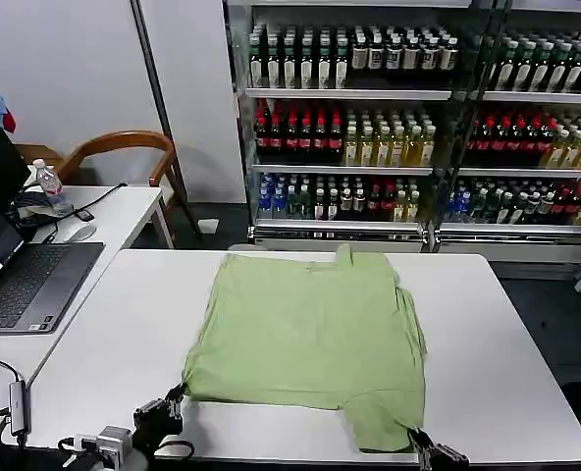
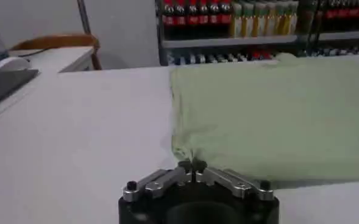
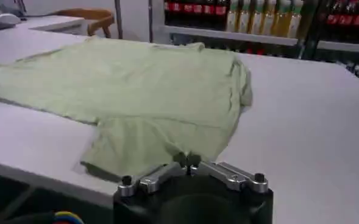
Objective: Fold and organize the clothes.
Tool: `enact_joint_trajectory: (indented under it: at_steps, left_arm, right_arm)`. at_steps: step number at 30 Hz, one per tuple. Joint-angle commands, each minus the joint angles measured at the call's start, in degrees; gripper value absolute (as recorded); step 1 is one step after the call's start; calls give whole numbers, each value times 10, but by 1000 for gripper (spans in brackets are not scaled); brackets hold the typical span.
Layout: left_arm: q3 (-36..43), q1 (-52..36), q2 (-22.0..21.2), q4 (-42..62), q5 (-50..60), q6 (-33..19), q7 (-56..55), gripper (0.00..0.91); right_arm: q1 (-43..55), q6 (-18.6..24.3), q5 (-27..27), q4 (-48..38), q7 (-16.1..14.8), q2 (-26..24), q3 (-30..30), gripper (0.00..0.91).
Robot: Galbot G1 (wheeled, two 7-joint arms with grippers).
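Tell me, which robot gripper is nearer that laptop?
Left. The left gripper pinches the shirt corner on the laptop's side; the right gripper grips the opposite corner.

We note the light green polo shirt (image 1: 310,334) spread flat on the white surface (image 1: 124,343), plain side up, collar at the right edge. One sleeve reaches the near edge; the right side appears folded inward, though we cannot confirm.
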Motion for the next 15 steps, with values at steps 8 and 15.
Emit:
enact_joint_trajectory:
  at_steps: [8, 15]
  left_arm:
    - [11, -79, 11, 40, -72, -2, 7, 50]
    - [28, -145, 10, 80, -107, -2, 4, 50]
  right_arm:
    - [216, -25, 48, -89, -1, -6, -24, 0]
    - [290, -34, 52, -130, -1, -2, -43, 0]
